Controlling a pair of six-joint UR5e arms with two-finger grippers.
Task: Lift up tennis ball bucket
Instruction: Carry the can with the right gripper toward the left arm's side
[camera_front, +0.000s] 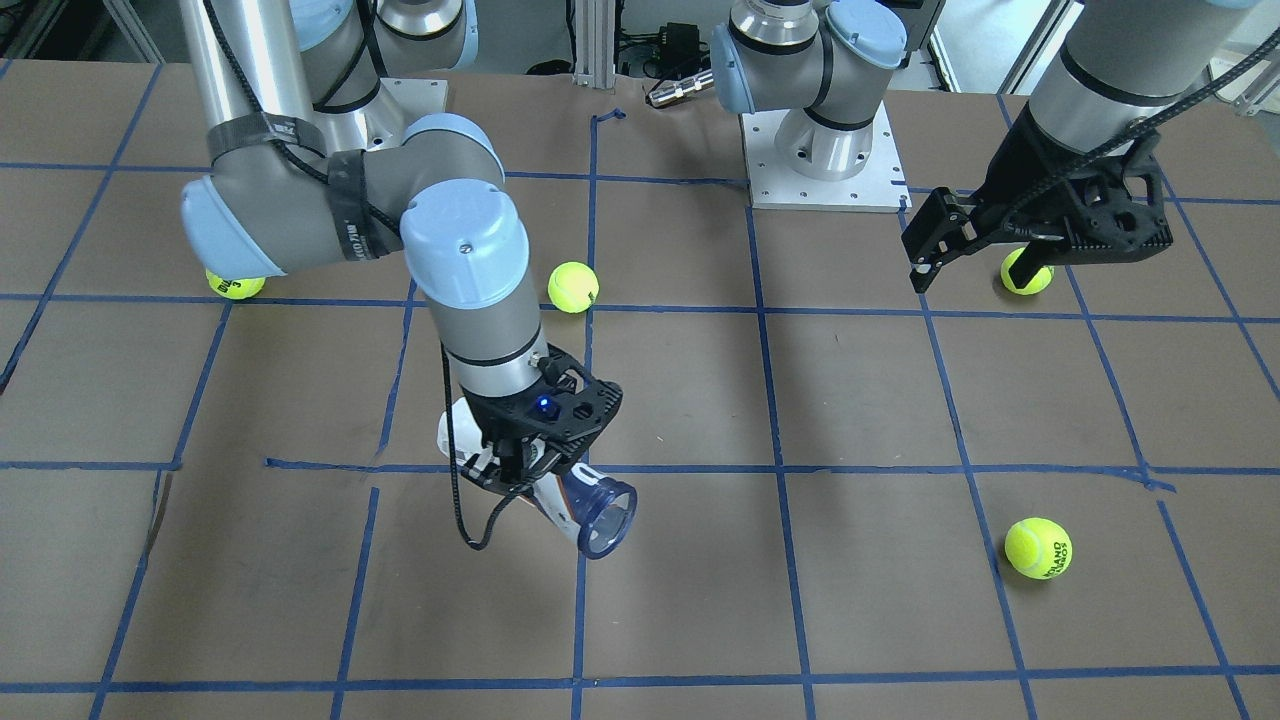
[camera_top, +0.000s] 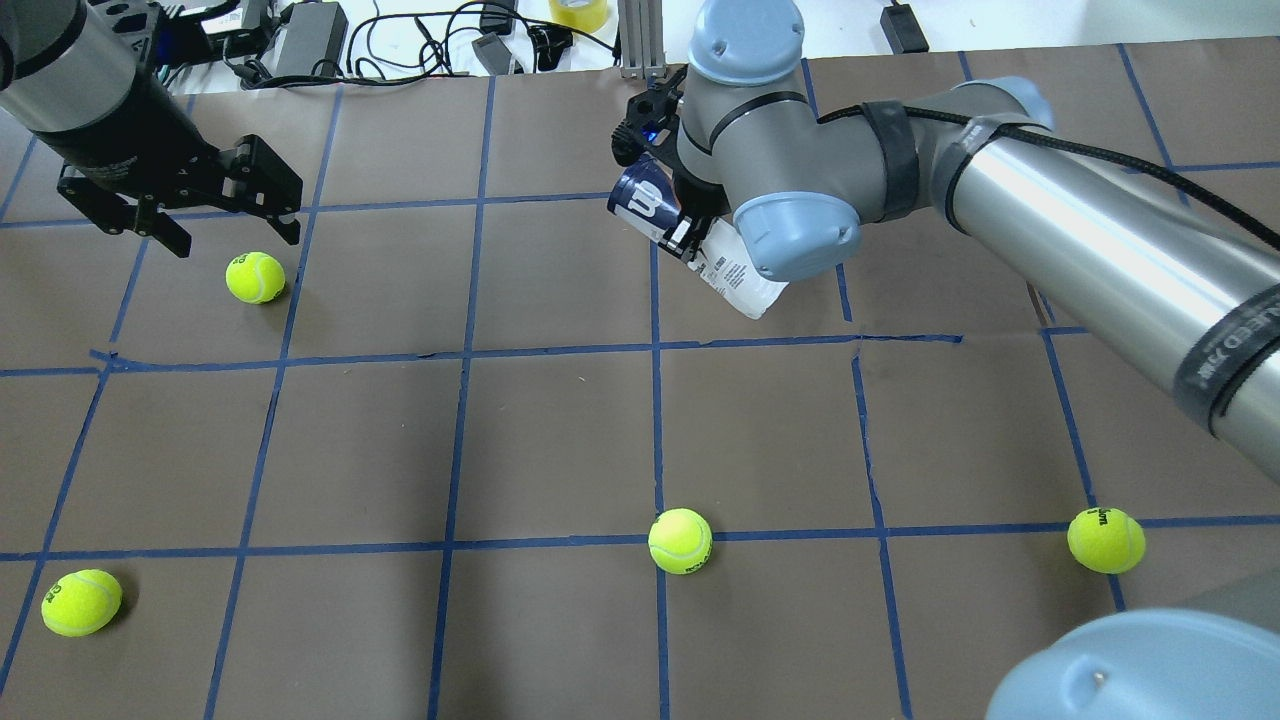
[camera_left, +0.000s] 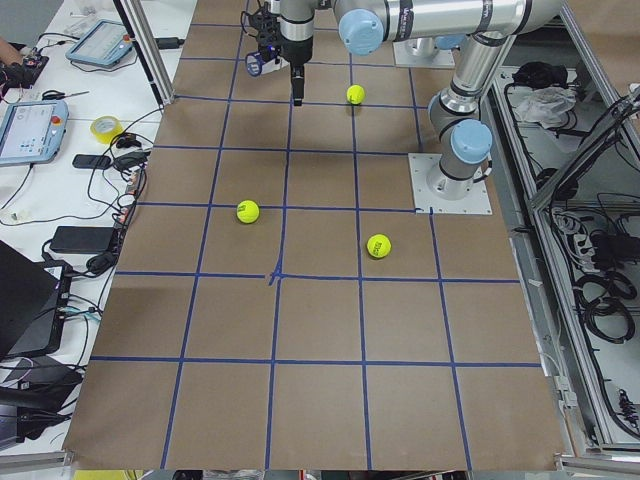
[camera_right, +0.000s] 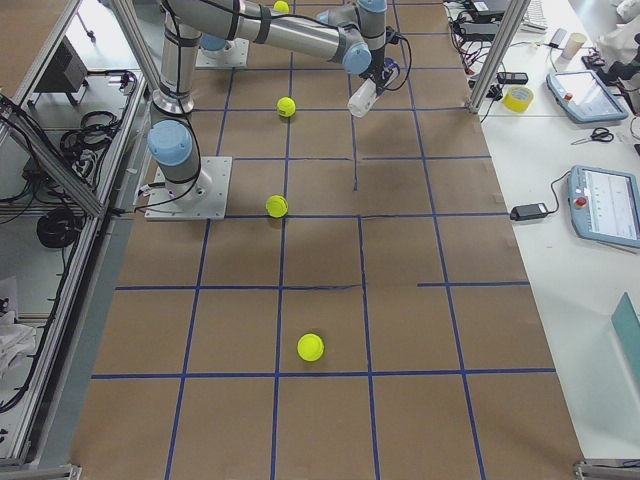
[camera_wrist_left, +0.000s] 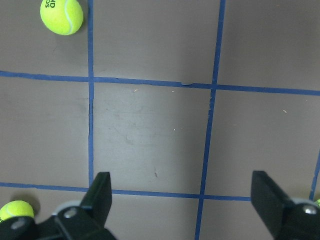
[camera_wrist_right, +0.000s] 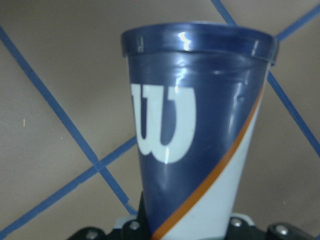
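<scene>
The tennis ball bucket (camera_top: 640, 205) is a slim can with a navy part bearing a white "W", a dark blue rim and a white part. My right gripper (camera_top: 682, 228) is shut on its middle and holds it tilted above the table. The front view shows it (camera_front: 585, 510) with the clear open end toward the camera, below the right gripper (camera_front: 520, 472). The right wrist view (camera_wrist_right: 190, 140) shows the can between the jaws. My left gripper (camera_top: 232, 230) is open and empty, hovering just beyond a tennis ball (camera_top: 255, 277); its fingers (camera_wrist_left: 100, 195) stand wide apart.
Yellow-green tennis balls lie on the brown, blue-taped table (camera_top: 560, 430): one mid-front (camera_top: 680, 540), one front right (camera_top: 1105, 540), one front left (camera_top: 80, 602). Cables and power bricks (camera_top: 300, 40) lie past the far edge.
</scene>
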